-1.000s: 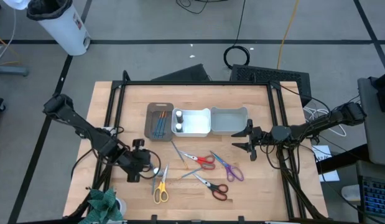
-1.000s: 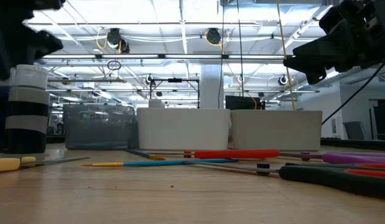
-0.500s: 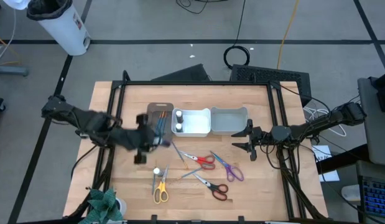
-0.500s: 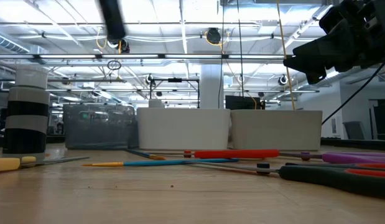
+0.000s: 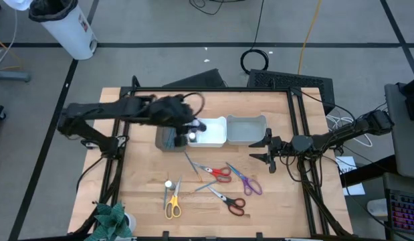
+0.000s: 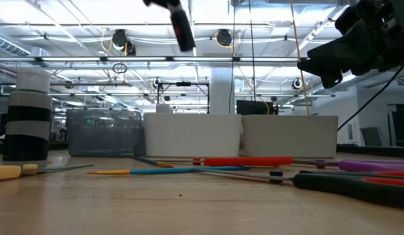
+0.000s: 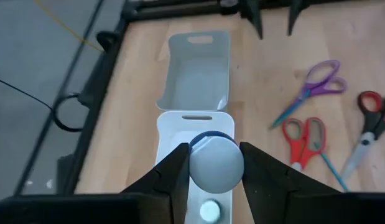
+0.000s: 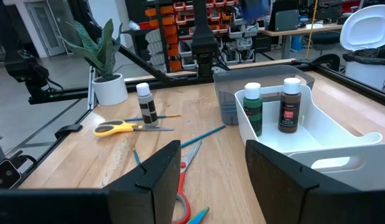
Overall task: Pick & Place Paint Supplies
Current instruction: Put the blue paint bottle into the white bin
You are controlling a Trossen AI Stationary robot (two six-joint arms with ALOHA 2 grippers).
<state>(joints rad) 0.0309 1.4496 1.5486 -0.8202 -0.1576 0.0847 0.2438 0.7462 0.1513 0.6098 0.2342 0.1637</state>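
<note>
Hovering above the white rectangular plastic bin (image 5: pixel 210 132), our left gripper (image 7: pixel 216 177) pinches a small white-capped paint bottle (image 7: pixel 216 163) between its dark fingers (image 7: pixel 175 176), high over the bin's left end. Two more white-capped bottles (image 8: pixel 252 107) already stand upright in that end of the bin (one green, one brown), and the rest of its floor is bare. Touching its left wall is the brown bin (image 5: pixel 168 130), with thin teal brushes lying in it; touching its right wall is the grey bin (image 5: pixel 245 128), tipped slightly askew.

We see our right gripper (image 5: pixel 265 151) waiting with fingers spread, off to the right of the grey bin and clear of everything.

On the near half of the wooden table (image 5: pixel 280 201) the loose supplies lie spread out: a fourth white-capped bottle (image 5: pixel 168 183) upright at the near left, yellow-handled scissors (image 5: pixel 172 203) just beside it, red-handled scissors (image 5: pixel 215 171) in the middle, purple-handled scissors (image 5: pixel 247 183) to their right, and black-handled scissors with red-rimmed loops (image 5: pixel 230 201) nearest the front edge. A loose teal brush (image 5: pixel 191 163) lies between the bins and the red scissors.

Open board remains along the far edge, the left side and the near-right corner.
</note>
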